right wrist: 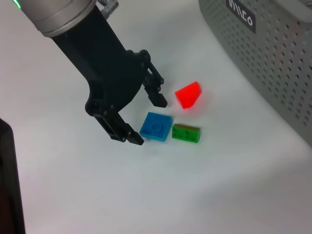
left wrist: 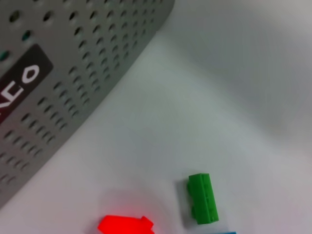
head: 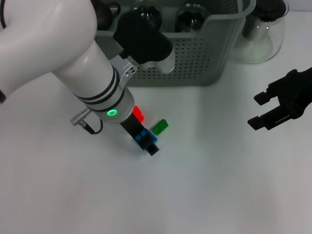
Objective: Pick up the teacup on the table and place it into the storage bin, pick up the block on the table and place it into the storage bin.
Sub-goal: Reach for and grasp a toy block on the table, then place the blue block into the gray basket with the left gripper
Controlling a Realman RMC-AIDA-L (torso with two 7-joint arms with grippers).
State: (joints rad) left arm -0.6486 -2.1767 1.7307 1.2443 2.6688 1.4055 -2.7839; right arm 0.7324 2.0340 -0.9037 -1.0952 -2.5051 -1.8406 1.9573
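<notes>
On white table (head: 219, 185), blue block (right wrist: 156, 126) beside open left claw (right wrist: 146, 119)

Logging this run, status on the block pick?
Left gripper open, straddling blue block. Right gripper open, idle at right. Red block, green block close beside.

A glass pitcher (head: 261, 36) stands on the white table (head: 219, 185), just beside the far right corner.
</notes>
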